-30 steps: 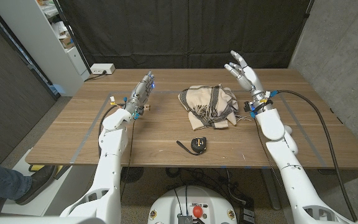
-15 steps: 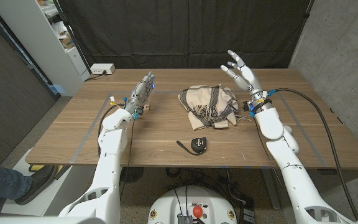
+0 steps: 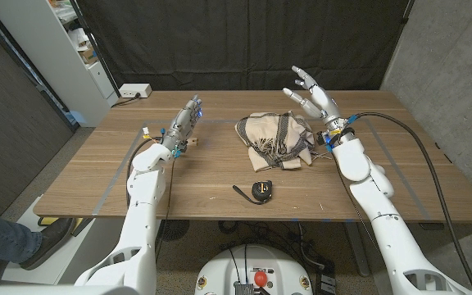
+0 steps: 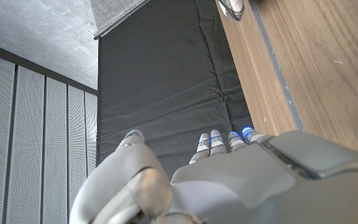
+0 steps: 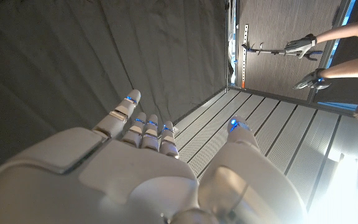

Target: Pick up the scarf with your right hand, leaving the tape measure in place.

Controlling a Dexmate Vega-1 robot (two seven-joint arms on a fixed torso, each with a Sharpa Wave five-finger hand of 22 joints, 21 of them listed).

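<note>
Both hands hold nothing: the right hand [image 3: 311,93], fingers spread wide, is raised upper right of the crumpled scarf [image 3: 274,138] at frame centre; the left hand [image 3: 183,124], fingers straight, sits left. Below the scarf lies the tape measure [image 3: 260,190].

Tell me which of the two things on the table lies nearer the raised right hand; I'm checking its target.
The scarf, a beige striped heap just beside the right hand. The black tape measure lies apart, nearer the table's front edge.
</note>
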